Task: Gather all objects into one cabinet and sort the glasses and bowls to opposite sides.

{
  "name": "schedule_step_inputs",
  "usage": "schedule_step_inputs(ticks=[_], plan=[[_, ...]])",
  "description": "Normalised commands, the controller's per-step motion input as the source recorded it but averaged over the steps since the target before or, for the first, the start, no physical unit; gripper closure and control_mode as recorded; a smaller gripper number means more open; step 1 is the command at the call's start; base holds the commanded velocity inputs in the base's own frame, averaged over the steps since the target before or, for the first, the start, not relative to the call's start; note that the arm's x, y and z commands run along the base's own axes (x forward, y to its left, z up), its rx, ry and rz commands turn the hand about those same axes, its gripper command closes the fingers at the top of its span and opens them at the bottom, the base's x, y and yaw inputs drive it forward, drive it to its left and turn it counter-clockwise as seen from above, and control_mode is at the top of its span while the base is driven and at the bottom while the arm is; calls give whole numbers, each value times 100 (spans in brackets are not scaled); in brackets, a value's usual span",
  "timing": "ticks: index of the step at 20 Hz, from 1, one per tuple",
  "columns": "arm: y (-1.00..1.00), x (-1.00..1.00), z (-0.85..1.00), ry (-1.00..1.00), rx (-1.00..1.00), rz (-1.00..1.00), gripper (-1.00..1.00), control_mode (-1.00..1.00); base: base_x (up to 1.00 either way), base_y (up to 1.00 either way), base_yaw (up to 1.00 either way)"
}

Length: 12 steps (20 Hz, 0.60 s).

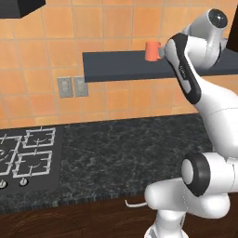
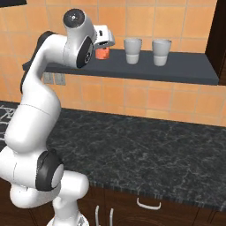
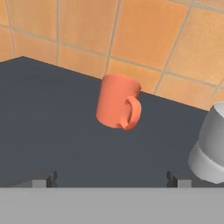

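From the left base view we see the red-orange mug (image 1: 152, 50) upright on the floating shelf (image 1: 121, 67). From the right, it sits just behind the gripper (image 2: 104, 40). In the hand view it lies near the centre, handle toward the lower right; finger tips (image 3: 43, 179) stand apart, empty

White arm (image 2: 33, 110) raised high, jaws parted

Lighting was bright, even and flat, as rendered. The orange wall tiles (image 1: 116, 32) showed no glare. All 3 views looked soft and pixelated; shadows were barely visible.
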Motion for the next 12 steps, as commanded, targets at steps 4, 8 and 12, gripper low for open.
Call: schedule_step_inputs(ticks=[4,8,12], plan=[[-11,26,12,0,0,0,-100,-100,0,0,0],[-7,15,3,0,0,0,-100,-100,0,0,0],[0,2,0,0,0,0,-100,-100,0,0,0]])
